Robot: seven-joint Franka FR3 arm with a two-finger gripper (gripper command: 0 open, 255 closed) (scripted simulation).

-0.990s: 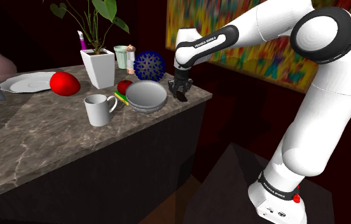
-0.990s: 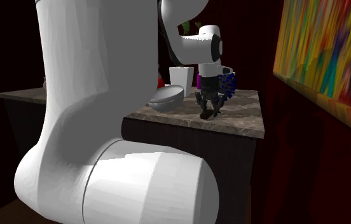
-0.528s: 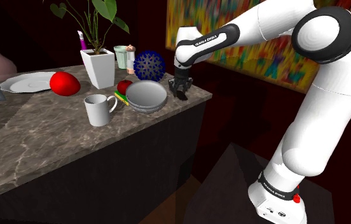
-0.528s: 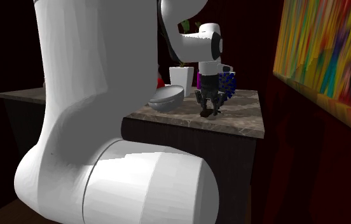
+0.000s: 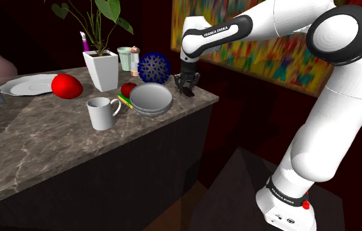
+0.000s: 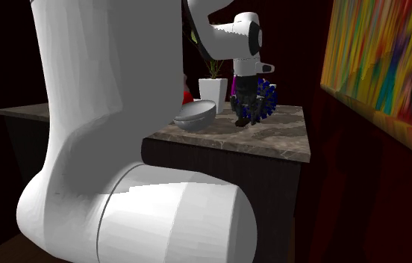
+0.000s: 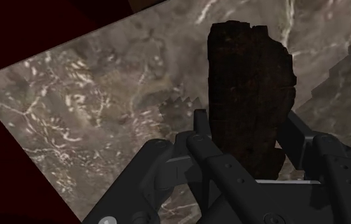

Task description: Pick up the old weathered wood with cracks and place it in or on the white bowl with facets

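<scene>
My gripper (image 5: 187, 90) hangs just above the marble counter's (image 5: 42, 141) corner, at the shoulder view's right of the bowl. It is shut on a dark, cracked slab of old wood (image 7: 249, 89), which stands up between the fingers (image 7: 199, 137) in the wrist view, with marble below it. The pale grey faceted bowl (image 5: 151, 98) sits on the counter close beside the hand, with nothing visible in it. From the second exterior view the gripper (image 6: 244, 117) hovers right of the bowl (image 6: 195, 116), and the wood is a dark bit at its tips.
A white mug (image 5: 101, 113) stands left of the bowl. Behind are a red fruit (image 5: 128, 88), a blue spiky ball (image 5: 153, 67), a white planter (image 5: 102, 69), a red lump (image 5: 66, 86) and a plate (image 5: 27, 84). The counter edge (image 5: 202, 103) drops off just below the hand.
The gripper has risen off the counter with the wood held in it and moved slightly toward the back. Nothing else has shifted.
</scene>
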